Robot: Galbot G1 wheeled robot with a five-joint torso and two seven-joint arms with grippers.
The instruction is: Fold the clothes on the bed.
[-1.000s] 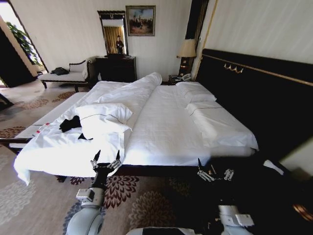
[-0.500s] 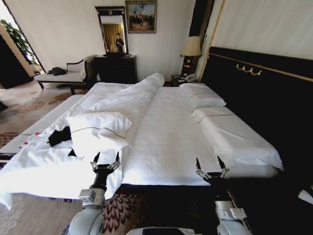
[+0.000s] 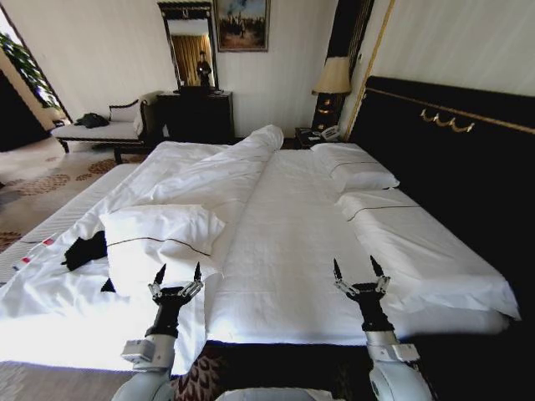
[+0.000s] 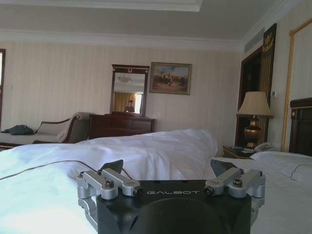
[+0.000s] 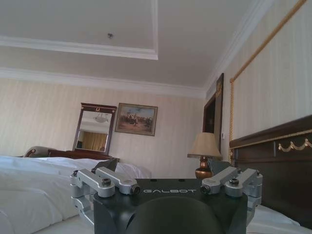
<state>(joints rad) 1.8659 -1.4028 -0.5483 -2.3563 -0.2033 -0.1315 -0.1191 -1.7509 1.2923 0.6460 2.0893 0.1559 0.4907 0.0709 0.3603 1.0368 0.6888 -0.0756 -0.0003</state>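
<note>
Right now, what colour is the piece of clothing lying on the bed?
Black. The T-shirt lies crumpled on the white bed, left of a pillow; the head view shows it best.

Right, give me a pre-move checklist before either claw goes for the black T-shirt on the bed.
1. T-shirt located: ok. The black T-shirt lies on the bed, on the robot's left, beside a pillow.
2. Shirt fully exposed: cannot tell; the pillow may cover part of it.
3. Left claw open and empty: ok, above the near edge of the bed.
4. Right claw open and empty: ok, above bare sheet.
5. Left claw at the shirt: not ok; the pillow lies between them.
6. Shirt spread flat: not ok, it is bunched.
</note>
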